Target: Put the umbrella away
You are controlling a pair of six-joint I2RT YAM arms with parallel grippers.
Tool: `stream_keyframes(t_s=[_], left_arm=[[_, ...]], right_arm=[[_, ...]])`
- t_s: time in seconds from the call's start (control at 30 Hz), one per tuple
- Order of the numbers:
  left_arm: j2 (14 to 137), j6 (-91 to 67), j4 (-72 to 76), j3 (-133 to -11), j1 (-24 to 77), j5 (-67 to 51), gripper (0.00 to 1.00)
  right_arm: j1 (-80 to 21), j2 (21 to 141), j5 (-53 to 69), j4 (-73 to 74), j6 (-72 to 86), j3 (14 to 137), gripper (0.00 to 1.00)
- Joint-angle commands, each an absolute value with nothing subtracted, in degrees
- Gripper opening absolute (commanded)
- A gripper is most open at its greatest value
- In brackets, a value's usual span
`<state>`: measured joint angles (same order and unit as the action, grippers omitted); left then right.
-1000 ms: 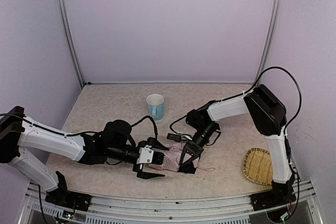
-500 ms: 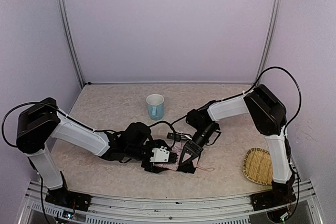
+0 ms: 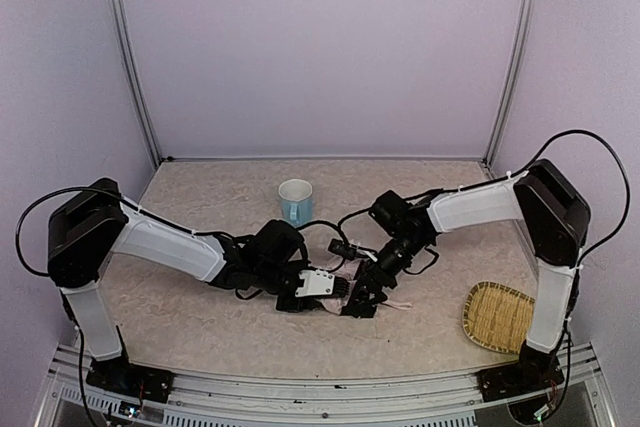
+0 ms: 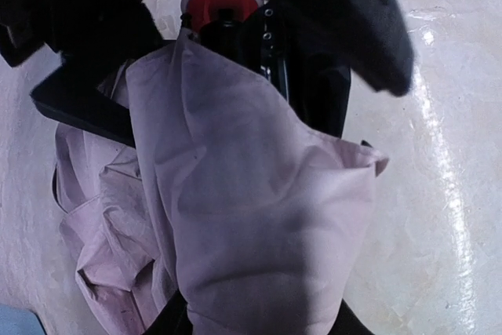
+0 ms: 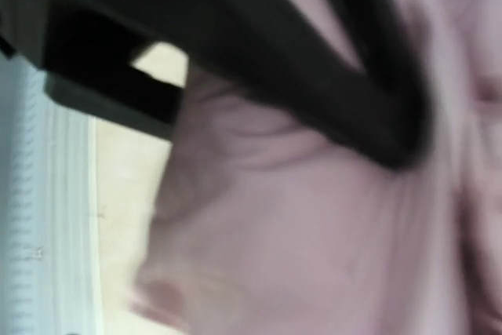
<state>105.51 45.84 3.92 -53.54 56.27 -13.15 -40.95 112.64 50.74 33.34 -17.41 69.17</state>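
Observation:
The umbrella [image 3: 343, 273] is a crumpled bundle of pale pink fabric lying on the table between my two grippers. My left gripper [image 3: 336, 291] comes in from the left. In the left wrist view the umbrella's fabric [image 4: 251, 217] runs down between its dark fingers [image 4: 169, 321] and fills the gap, so my left gripper [image 4: 259, 324] is shut on it. My right gripper [image 3: 362, 299] sits on the bundle's right side, its fingers apart. The right wrist view is blurred and shows pink umbrella fabric [image 5: 314, 249] close up. The umbrella's shaft and handle are partly hidden.
A light blue mug [image 3: 295, 202] stands behind the grippers, towards the middle of the table. A woven basket [image 3: 497, 315] lies at the front right near the right arm's base. Pale walls [image 3: 320, 47] close the table in at the back and sides.
My left arm has reached right onto the umbrella and its jaws have closed on the fabric. My right gripper has opened and let the fabric go, and its arm has shifted right.

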Motion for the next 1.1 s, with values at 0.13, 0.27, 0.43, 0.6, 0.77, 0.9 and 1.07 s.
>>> stream_keyframes(t_s=[0.13, 0.27, 0.43, 0.6, 0.77, 0.9, 1.07], left_arm=[[111.54, 40.21, -13.97, -56.49, 55.6, -23.99, 0.27], [114.67, 37.35, -18.78, -61.4, 53.61, -27.57, 0.24], [120.74, 33.92, -28.73, -69.09, 50.9, -32.6, 0.23], [124.53, 33.93, -34.0, -73.21, 50.21, -34.68, 0.22], [125.18, 34.14, -35.47, -74.25, 49.3, -37.05, 0.22], [125.85, 34.36, -36.65, -75.16, 49.07, -38.03, 0.22], [127.05, 34.55, -37.2, -76.19, 48.96, -39.62, 0.22]], right_arm=[[-39.27, 94.82, 30.47, 13.15, -14.42, 58.67, 0.93], [-40.9, 84.58, 24.93, 6.54, -18.16, 48.65, 0.95], [-52.71, 72.58, 13.12, -6.74, -31.14, 34.2, 0.99], [-58.16, 73.18, 2.89, -12.1, -37.53, 30.28, 1.0], [-59.03, 82.07, -0.66, -10.51, -41.48, 33.87, 1.0], [-59.08, 87.88, -1.69, -10.25, -43.93, 35.75, 0.99], [-59.09, 91.95, -1.18, -8.35, -41.55, 39.03, 0.87]])
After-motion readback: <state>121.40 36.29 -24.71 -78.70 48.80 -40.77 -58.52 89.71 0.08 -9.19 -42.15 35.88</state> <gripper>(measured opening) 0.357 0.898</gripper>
